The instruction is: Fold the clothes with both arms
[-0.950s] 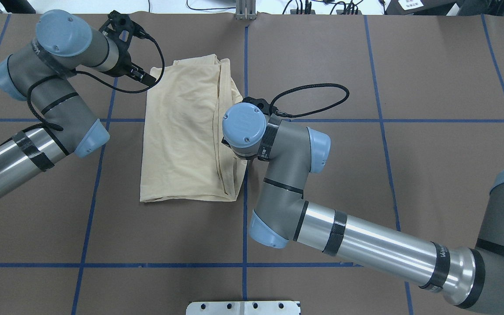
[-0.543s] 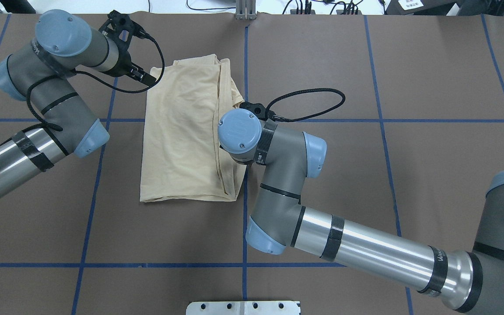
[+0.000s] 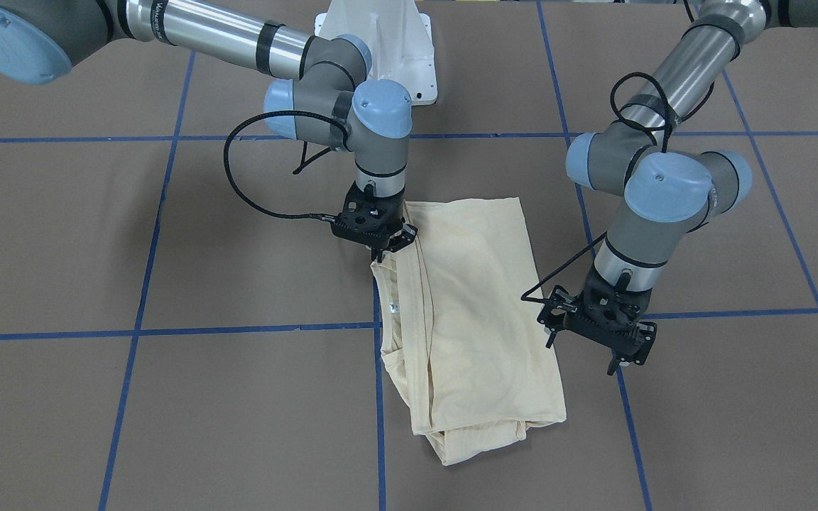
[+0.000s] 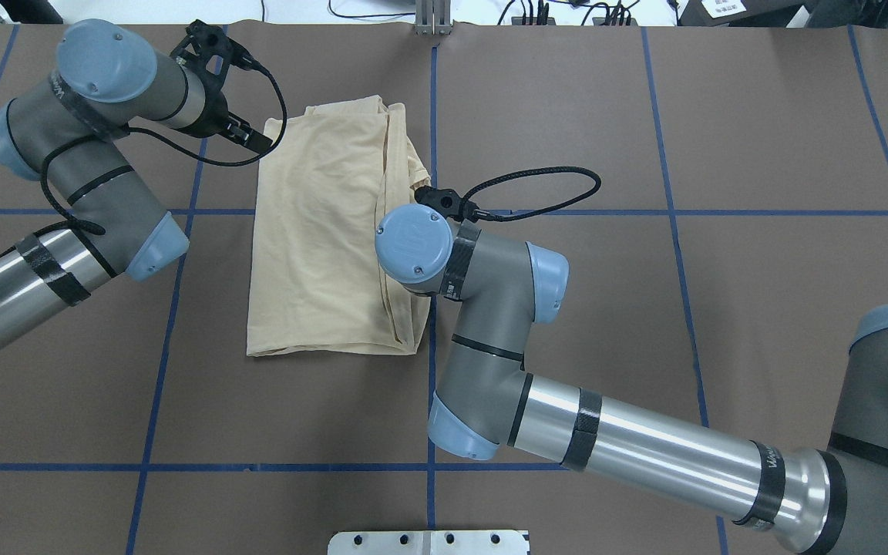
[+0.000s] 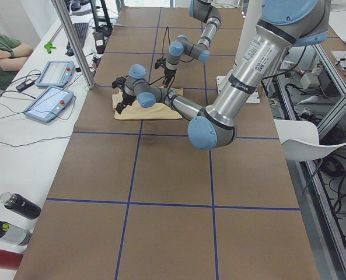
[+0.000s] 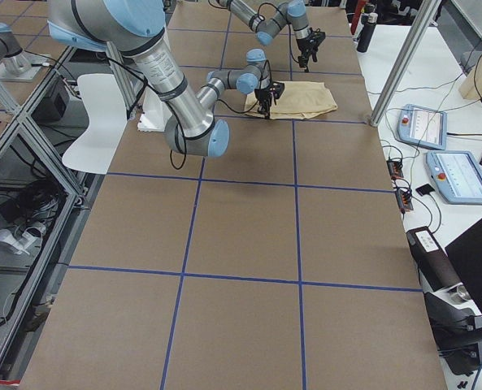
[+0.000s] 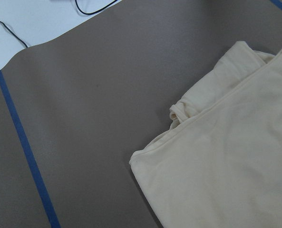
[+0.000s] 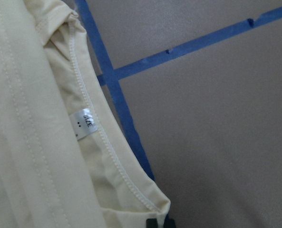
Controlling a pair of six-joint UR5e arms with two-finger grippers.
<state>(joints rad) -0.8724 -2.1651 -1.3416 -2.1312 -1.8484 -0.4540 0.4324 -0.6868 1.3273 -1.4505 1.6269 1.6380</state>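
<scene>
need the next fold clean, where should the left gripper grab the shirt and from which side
Probably the far left corner of the shirt, where its layers lie stacked flat. Come in from its left side, where the left gripper hangs open beside it.

We see pale cream T-shirt folded into long rectangle, flat on surface. Layered hems run along its robot's-right edge; white neck label shows there. Right arm bends over that edge, right gripper jaws closed on neck hem. Left arm reaches to far left corner; left gripper jaws spread, just beside shirt.
</scene>
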